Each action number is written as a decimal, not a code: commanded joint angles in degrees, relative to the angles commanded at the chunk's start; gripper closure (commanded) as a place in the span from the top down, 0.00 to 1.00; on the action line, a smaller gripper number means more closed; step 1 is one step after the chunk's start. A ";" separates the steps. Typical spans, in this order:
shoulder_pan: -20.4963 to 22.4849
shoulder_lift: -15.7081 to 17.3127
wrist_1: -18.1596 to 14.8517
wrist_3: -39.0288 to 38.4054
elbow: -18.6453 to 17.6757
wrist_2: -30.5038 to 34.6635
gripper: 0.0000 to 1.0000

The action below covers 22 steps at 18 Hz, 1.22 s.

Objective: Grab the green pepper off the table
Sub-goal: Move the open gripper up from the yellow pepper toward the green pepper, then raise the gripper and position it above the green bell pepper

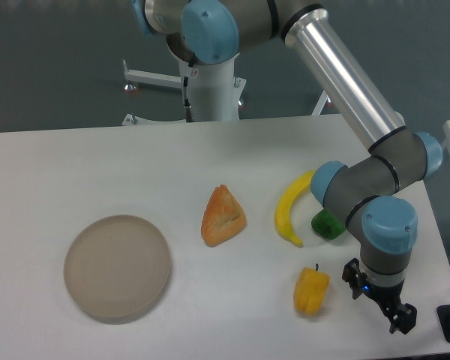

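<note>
Green pepper (328, 224) on the white desk (97, 165), right of centre, mostly hidden behind the grey wrist joint of the arm (360, 191); only a small glossy green patch showing, so shape and stem impossible to make out. Just right of the lower end of the yellow banana (289, 211), near it, contact not clear. Banana itself curved, its upper end tucked behind the blue joint cap.

Gripper (379, 298) well above the desk near the front right corner, right of the yellow-orange pepper (311, 291) and apart from it, well in front of the green pepper. Dark fingers small and partly merged with a dark bracket at the bottom; jaws holding nothing visible and standing open. Black object at the right edge cut off by the frame.

Yellow-orange pepper upright with a short dark stem on top, in front of the banana. Orange wedge-shaped piece (223, 217), like bread or pastry, near the middle of the desk, left of the banana. Round beige-grey plate (118, 268) at the front left, well apart from everything else.

Arm base (210, 82) behind the far edge of the desk, upper joints cut off by the top of the frame; silver tube running down to the right.
</note>
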 joint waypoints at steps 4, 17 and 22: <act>0.00 0.26 0.09 -0.97 -0.44 0.00 1.00; 5.35 13.44 -0.70 -3.95 -17.12 -0.53 1.00; 9.66 16.70 -6.05 -6.50 -20.04 -7.72 1.00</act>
